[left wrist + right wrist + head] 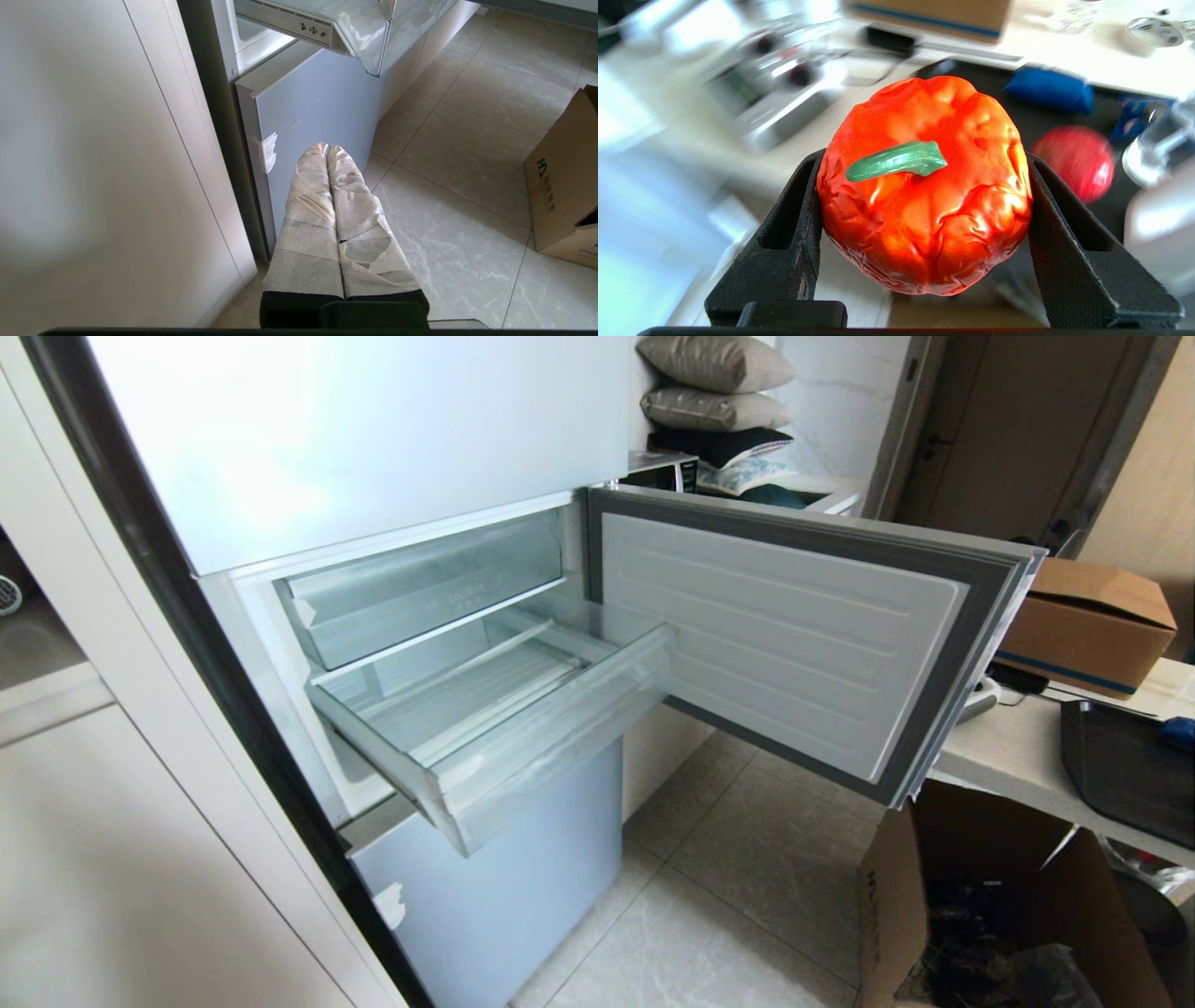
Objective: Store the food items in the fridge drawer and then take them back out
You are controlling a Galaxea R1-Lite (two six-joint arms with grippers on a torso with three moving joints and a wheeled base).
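Fingers [784, 242] of the right hand [924, 224] are clamping an orange-red pepper-like food item [924, 196] between them, above the counter [752, 154]. The fridge drawer [523, 747] is standing pulled out. The left hand [327, 151] is hanging pressed closed near the floor [467, 163].

A stack of cushions [717, 401] is seen beyond the fridge, grey ones on top. A closed cardboard box [1088, 623] with a blue stripe is set on a pale counter [1008, 751], near a dark tray [1125, 767]. An open cardboard box [990, 905] is placed on the tiled floor [728, 896] below the counter. A brown door [1008, 429] is seen at the back. White cabinet panels [93, 163] are fitted beside the fridge.
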